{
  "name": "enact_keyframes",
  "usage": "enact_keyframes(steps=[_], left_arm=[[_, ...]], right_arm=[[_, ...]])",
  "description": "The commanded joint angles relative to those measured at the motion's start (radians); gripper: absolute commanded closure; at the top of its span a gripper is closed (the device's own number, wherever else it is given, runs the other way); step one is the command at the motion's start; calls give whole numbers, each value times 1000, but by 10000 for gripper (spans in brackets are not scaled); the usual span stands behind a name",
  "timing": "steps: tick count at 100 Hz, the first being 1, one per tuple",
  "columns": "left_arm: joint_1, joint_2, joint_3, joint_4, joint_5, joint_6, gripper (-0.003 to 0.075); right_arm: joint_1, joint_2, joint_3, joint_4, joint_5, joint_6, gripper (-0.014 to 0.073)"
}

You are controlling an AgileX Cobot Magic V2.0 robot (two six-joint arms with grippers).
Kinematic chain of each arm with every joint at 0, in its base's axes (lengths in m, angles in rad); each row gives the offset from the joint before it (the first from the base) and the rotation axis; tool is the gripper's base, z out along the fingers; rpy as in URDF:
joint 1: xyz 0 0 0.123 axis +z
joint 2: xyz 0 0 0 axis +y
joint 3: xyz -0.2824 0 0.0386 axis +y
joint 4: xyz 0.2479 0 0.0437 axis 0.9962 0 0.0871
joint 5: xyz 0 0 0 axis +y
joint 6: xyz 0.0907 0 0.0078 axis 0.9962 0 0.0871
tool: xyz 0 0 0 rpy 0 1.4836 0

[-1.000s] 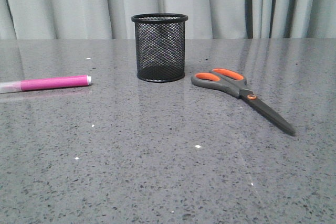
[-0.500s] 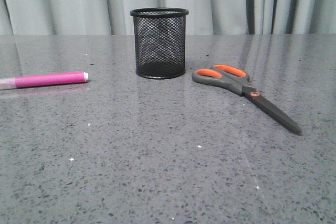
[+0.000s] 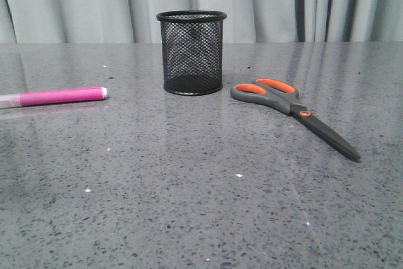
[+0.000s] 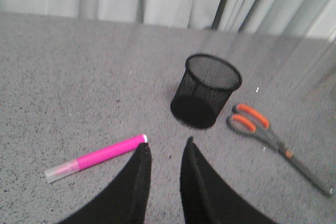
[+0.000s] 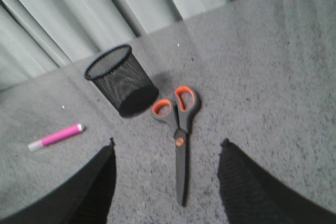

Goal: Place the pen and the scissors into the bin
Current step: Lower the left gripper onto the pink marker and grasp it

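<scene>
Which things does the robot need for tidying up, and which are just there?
Needed:
pen, lying left of the cup
scissors, lying right of the cup
mesh cup, standing upright
left hand and right hand, both holding nothing

Just there:
grey table
curtain behind

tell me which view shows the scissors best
The right wrist view: the scissors lie whole and central, seen from above. The front view shows them low and foreshortened; the left wrist view blurred near the edge.
</scene>
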Motion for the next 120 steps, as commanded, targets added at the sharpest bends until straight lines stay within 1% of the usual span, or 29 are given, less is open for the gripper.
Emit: enact_keyframes(steps=[1, 7, 12, 18, 24, 36, 43, 48, 51, 54, 60, 61, 70, 74, 94, 120], left_arm=[[4, 166, -176, 65, 148, -1, 550], [4, 280, -270, 92, 265, 47, 481], [4, 365, -346, 96, 351, 100, 447], [4, 455, -432, 96, 422, 135, 442], [4, 548, -504, 99, 453, 175, 442], [4, 716, -613, 152, 518, 245, 442], [4, 799, -658, 180, 566, 316, 442], [4, 847, -683, 186, 612, 405, 442], [4, 869, -692, 186, 632, 478, 442], [4, 892, -706, 186, 665, 582, 442], [4, 909, -718, 186, 665, 740, 438], [4, 912, -718, 186, 665, 740, 438], [4, 912, -720, 188, 644, 927, 437], [4, 912, -720, 188, 635, 966, 437], [28, 948, -720, 193, 623, 970, 437], [28, 1006, -720, 211, 604, 970, 437]], right_arm=[[-6, 28, -35, -2, -53, -14, 203], [-6, 28, -35, -2, -53, -14, 203], [-6, 28, -35, -2, -57, -14, 203], [-6, 28, -35, -2, -65, -14, 203], [-6, 28, -35, -2, -69, -14, 203], [-6, 28, -35, -2, -69, -14, 203], [-6, 28, -35, -2, -69, -14, 203], [-6, 28, -35, -2, -69, -14, 203], [-6, 28, -35, -2, -67, -14, 203], [-6, 28, -35, -2, -63, -14, 203], [-6, 28, -35, -2, -58, -14, 203], [-6, 28, -35, -2, -56, -14, 203], [-6, 28, -35, -2, -56, -14, 203], [-6, 28, -35, -4, -56, -14, 203], [-6, 28, -22, -8, -81, -14, 203], [-6, 28, -22, -8, -104, -14, 203]])
